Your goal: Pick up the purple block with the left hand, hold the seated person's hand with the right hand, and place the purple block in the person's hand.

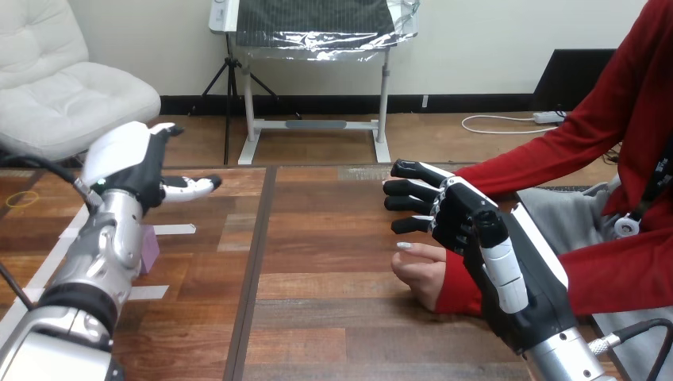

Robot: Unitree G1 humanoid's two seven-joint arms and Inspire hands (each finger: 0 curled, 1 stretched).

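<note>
- At the far left, the left arm (103, 246), silver forearm slanting up from the bottom corner toward the middle of the desk's left half.
- At its end, the left hand (131, 163), raised above the desk with the white back shell turned to the camera; fingers (194, 187) held straight and pointing right, open and empty.
- Just beside that forearm's right edge, the purple block (149, 248), lying on the desk and partly hidden behind the arm; below the left hand and apart from it, untouched.
- Around the block, two white tape strips (173, 229) stuck flat on the wood, one above it and one below.
- In the middle, the bare wooden desk (317, 262), with a dark seam running from front to back.
- Right of centre, the person's hand (421, 270), resting on the desk, loosely curled, fingertips toward the left, a red sleeve at the wrist.
- Over that wrist, the right hand (464, 218), reaching in from the bottom right; fingers (409, 188) stretched out straight to the left, side by side, above the person's hand and not curled round it.
- Lower down, the thumb (504, 274) of the right hand, lying in front of the red sleeve; cannot tell whether touching it.
</note>
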